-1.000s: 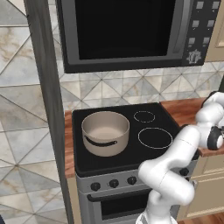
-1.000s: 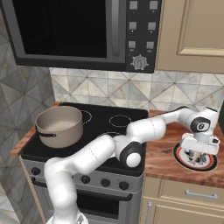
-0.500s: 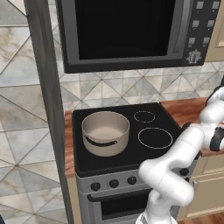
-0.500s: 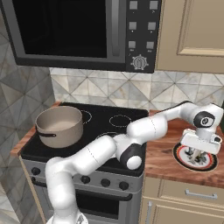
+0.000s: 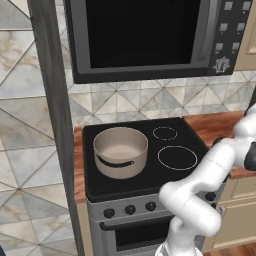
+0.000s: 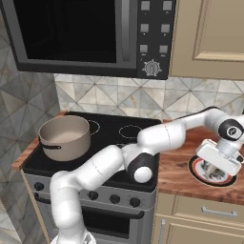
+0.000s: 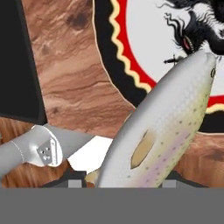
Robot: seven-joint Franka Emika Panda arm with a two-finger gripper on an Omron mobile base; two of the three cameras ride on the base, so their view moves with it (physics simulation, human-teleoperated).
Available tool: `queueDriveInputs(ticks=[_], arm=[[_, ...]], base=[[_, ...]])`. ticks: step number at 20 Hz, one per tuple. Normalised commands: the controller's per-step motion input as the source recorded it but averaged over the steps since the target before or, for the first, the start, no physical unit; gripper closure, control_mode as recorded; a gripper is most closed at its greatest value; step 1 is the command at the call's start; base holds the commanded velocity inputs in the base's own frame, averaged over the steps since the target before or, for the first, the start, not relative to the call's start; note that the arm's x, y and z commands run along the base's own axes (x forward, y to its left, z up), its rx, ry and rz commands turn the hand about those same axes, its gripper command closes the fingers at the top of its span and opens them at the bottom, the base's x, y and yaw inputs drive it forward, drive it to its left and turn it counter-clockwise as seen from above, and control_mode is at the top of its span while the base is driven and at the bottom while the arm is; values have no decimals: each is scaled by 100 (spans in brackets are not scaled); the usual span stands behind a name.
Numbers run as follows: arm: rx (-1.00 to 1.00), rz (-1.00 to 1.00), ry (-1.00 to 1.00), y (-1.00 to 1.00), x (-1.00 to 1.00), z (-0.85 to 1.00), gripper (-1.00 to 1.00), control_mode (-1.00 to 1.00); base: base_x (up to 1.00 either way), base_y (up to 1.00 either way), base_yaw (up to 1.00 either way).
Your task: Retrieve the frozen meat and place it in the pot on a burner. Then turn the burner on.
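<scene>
One frozen meat (image 7: 164, 127), a fish, sits clamped between the hand's (image 6: 214, 167) fingers above the plate (image 6: 196, 167)

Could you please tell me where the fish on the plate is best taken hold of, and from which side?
Grip the fish across its narrow rear body, near the tail, coming straight down from above. It lies flat on the plate, long and tapering, so its flanks offer the slimmest span. The fingers sit on either side of that part now.

Wooden counter (image 6: 181, 176) carries a patterned plate (image 6: 196, 167); black stove top (image 5: 145, 165) beside it bears the pot (image 5: 120, 151).
</scene>
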Motion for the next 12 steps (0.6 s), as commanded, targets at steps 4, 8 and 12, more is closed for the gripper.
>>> queueDriveInputs(ticks=[4, 8, 12], arm=[[-21, 3, -18, 100, -86, 13, 100, -100], [-28, 4, -16, 100, -92, 0, 100, -100], [-31, 4, -18, 100, -95, 0, 100, -100]], base=[[0, 0, 0], [0, 0, 0], [0, 0, 0]])
